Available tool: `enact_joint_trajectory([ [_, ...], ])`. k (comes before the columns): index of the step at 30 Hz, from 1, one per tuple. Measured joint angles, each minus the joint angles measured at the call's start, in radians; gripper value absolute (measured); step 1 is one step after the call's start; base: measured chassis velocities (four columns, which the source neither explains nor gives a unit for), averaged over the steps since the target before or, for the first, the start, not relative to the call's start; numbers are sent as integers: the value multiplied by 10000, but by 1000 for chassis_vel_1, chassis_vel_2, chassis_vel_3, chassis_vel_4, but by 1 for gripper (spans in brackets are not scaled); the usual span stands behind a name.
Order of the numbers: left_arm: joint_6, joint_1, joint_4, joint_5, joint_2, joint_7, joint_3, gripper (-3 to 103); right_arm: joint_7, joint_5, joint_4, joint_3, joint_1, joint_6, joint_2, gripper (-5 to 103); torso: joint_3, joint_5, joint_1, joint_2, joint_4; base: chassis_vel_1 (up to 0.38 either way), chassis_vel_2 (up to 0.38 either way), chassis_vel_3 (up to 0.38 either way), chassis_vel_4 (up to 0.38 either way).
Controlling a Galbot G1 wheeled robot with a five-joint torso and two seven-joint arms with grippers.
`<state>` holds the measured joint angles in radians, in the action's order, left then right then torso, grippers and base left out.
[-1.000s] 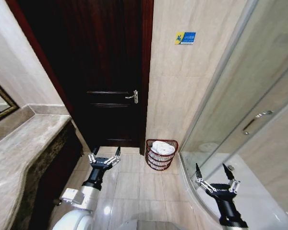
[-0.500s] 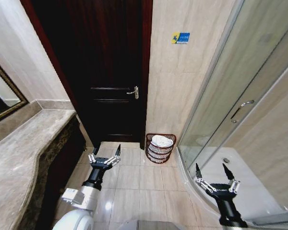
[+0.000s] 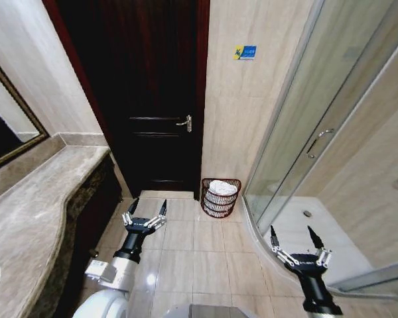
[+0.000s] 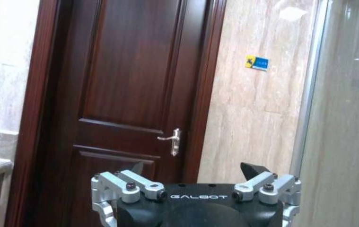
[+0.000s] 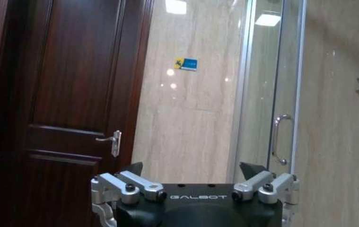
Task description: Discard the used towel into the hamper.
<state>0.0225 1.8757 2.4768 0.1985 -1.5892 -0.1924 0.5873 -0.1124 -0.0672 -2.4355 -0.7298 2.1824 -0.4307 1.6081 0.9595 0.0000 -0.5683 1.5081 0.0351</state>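
A dark red-brown open-weave hamper (image 3: 220,197) stands on the tiled floor against the wall, just right of the door. A white towel (image 3: 222,187) lies bunched inside it. My left gripper (image 3: 146,207) hangs open and empty over the floor, left of the hamper and nearer to me. Low at the right, my right gripper (image 3: 292,234) is open too, holding nothing, in front of the shower. Each wrist view shows its own spread fingers, the left gripper (image 4: 195,169) and the right gripper (image 5: 192,168), facing the door and wall.
A dark wooden door (image 3: 152,99) with a metal handle (image 3: 184,122) is shut ahead. A stone vanity counter (image 3: 40,199) runs along the left. The curved glass shower enclosure (image 3: 331,132) with its raised base takes up the right. Open floor tiles (image 3: 199,252) lie between.
The whole head view has shifted: the hamper, door and wall now look smaller and farther, with more floor and shower showing. Both grippers hold the same open pose.
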Motion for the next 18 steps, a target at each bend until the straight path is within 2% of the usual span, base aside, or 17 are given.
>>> enact_joint_trajectory([
  [18,0,0,0,0,0,0,0,100,0,0,0,0,0,0,0,100,0,0,-1,1,-1,125,-123,-133,132],
])
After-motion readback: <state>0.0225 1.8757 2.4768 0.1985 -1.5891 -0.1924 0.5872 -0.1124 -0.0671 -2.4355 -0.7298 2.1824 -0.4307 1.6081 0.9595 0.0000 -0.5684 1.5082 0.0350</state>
